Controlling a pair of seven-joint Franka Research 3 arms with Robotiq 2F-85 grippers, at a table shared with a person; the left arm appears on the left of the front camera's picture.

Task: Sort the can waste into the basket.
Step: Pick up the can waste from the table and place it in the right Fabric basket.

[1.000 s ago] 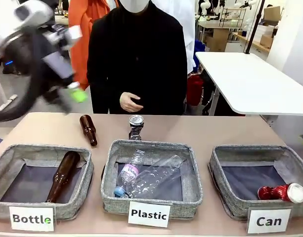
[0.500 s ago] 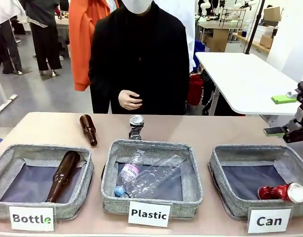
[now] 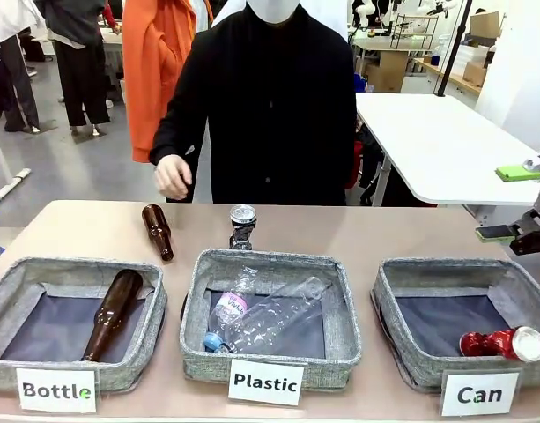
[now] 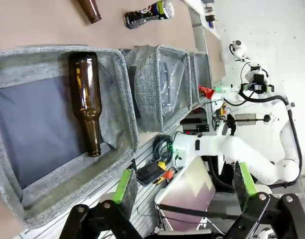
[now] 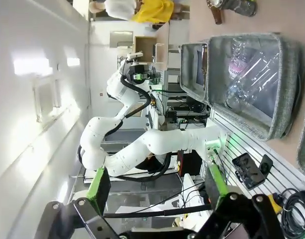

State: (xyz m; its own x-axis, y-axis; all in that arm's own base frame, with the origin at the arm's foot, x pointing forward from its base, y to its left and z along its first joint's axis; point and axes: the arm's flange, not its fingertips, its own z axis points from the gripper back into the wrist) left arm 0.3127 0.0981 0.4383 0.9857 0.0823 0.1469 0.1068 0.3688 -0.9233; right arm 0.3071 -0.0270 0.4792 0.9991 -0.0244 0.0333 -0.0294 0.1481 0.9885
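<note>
a crushed red can with a pale end lies on its side in the front right corner of the grey basket marked "can", at the right of the table. a black can with a silver top stands on the bare tabletop, well apart from that basket and just behind the middle basket marked "plastic". the job looks about half done: one can is in, and the black one has yet to be picked up and carried to the right. the right gripper hangs at the table's right edge, above and just behind the grey basket, its green-padded fingers spread wide with nothing between them. the left gripper is also wide open and empty, looking down over the left basket, where a brown bottle lies. a second bottle lies on the table to the left of the black can, and clear plastic bottles fill the middle basket. a person in black stands at the far side, one hand hovering near the far left of the table, touching nothing.
</note>
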